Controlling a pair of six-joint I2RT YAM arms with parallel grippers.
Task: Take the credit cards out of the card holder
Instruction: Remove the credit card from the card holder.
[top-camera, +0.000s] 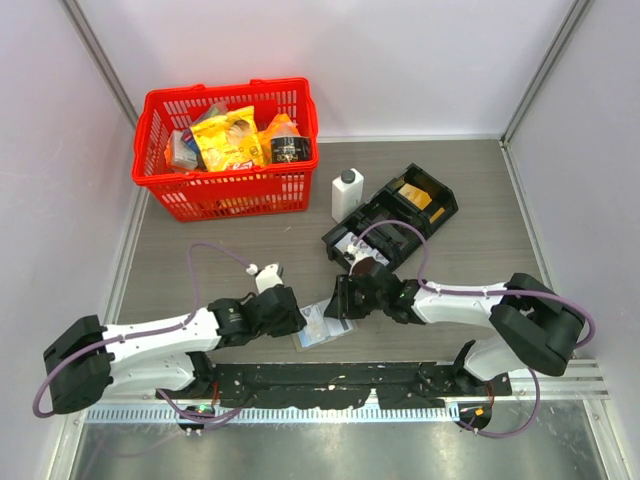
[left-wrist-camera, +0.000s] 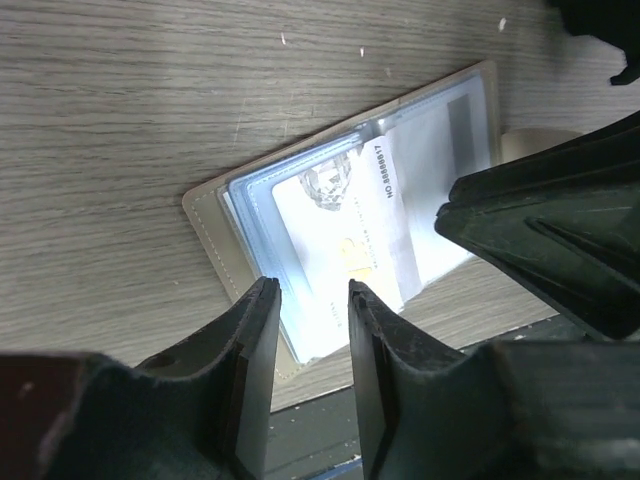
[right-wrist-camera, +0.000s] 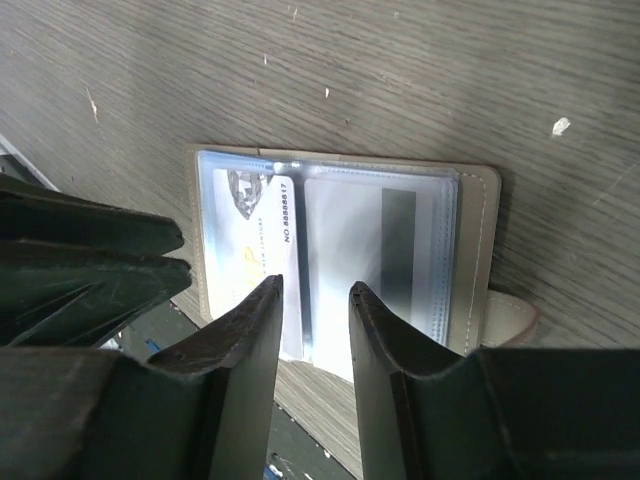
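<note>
Holder (top-camera: 322, 322) lies open and flat on the bench (top-camera: 200, 250) between the arms, sleeves up so cards (left-wrist-camera: 335, 235) are reachable; left pincer (left-wrist-camera: 310, 320) and right pincer (right-wrist-camera: 312, 320) hover over opposite edges, narrowly apart and empty, probably so one pins while the other pulls.

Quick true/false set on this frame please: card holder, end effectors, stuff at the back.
1. The card holder lies open on the table. True.
2. A card already lies loose beside it. False: the cards that show sit in the clear sleeves.
3. The left end effector and right end effector both have fingers apart. True.
4. The red basket is empty. False: it holds snack packs.
5. The white bottle stands inside the black tray. False: it stands on the table beside it.
</note>
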